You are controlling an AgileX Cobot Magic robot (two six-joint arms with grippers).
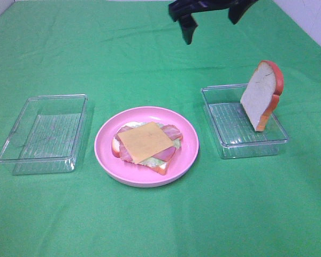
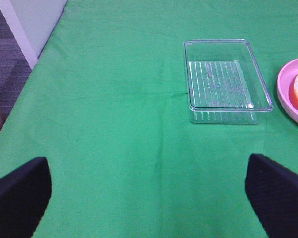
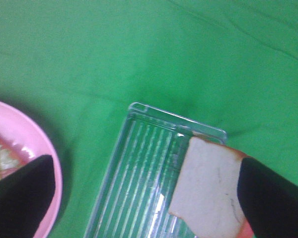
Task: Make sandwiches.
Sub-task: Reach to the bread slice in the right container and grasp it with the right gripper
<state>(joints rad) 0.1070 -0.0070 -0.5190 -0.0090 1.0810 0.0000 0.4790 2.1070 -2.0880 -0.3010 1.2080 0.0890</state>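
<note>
While the right gripper (image 3: 144,193) hangs wide open and empty, the bread slice (image 1: 262,93) leans upright below it. It should descend squarely and pinch both faces.

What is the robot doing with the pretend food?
It is making a sandwich. On the pink plate sits a stack with a cheese square on top. The last bread slice leans upright in the right clear tray. The right claw hangs open above the table, holding nothing.
</note>
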